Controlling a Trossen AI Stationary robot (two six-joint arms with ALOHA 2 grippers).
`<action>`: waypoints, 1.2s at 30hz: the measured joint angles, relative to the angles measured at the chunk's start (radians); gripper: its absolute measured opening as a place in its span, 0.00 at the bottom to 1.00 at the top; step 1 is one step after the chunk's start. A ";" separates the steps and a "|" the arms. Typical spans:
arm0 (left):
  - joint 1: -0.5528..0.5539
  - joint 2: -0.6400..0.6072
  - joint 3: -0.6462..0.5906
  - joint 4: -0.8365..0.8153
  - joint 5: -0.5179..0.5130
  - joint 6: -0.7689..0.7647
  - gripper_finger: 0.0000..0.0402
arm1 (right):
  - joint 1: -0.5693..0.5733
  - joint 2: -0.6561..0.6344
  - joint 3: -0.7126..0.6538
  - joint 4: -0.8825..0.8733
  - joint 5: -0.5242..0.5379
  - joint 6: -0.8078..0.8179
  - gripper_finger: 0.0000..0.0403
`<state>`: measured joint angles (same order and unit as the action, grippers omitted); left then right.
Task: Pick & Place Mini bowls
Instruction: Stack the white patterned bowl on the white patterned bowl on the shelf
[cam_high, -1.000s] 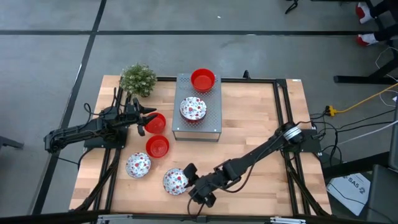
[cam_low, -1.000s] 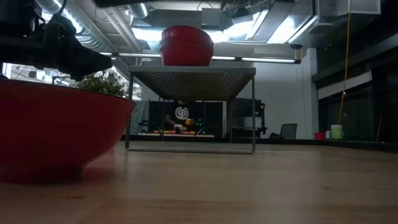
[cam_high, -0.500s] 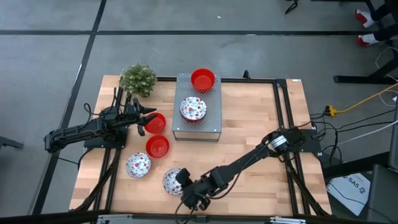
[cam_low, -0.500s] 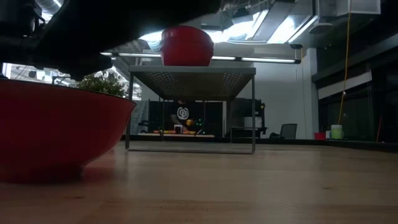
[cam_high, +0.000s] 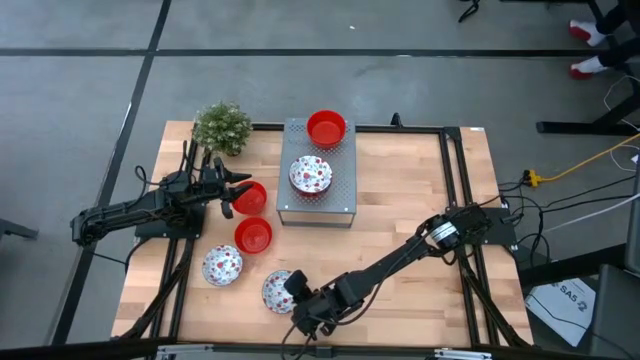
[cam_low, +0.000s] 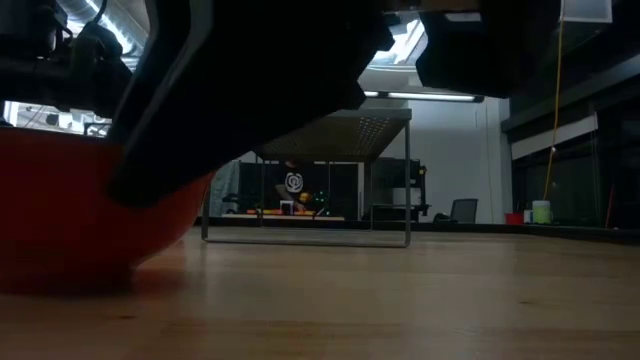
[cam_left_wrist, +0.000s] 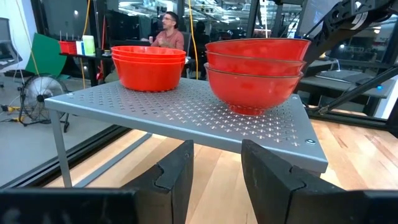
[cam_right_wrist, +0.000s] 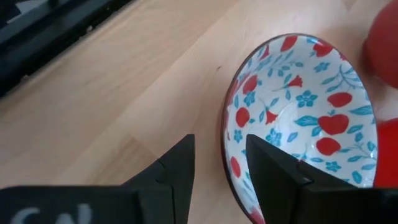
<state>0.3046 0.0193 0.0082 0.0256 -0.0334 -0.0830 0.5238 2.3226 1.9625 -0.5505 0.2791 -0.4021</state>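
Right wrist view, right hand (cam_right_wrist: 221, 163) straddling patterned bowl (cam_right_wrist: 305, 118) rim

Wooden table (cam_high: 400, 200) — bowls (cam_high: 253, 235), box (cam_high: 345, 190), plant (cam_high: 222, 127)

Right arm stretched low across table front, right gripper (cam_high: 300, 300) fingers parted; left arm waits at left edge, left gripper (cam_high: 228, 192) spread.

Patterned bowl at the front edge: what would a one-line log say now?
right gripper: open, straddling rim of patterned bowl | left gripper: open, waiting by grey rack
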 joint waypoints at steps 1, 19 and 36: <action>0.000 0.000 0.000 0.000 0.000 0.000 0.32 | -0.003 0.000 0.000 -0.004 0.000 0.002 0.35; 0.000 0.000 0.000 0.000 0.000 0.000 0.32 | -0.033 -0.002 0.001 -0.059 0.003 0.027 0.07; 0.000 0.000 0.000 -0.001 0.000 0.000 0.32 | -0.025 -0.043 -0.003 -0.156 -0.015 0.075 0.03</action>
<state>0.3050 0.0196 0.0083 0.0251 -0.0334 -0.0832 0.4986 2.2794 1.9598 -0.7069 0.2637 -0.3271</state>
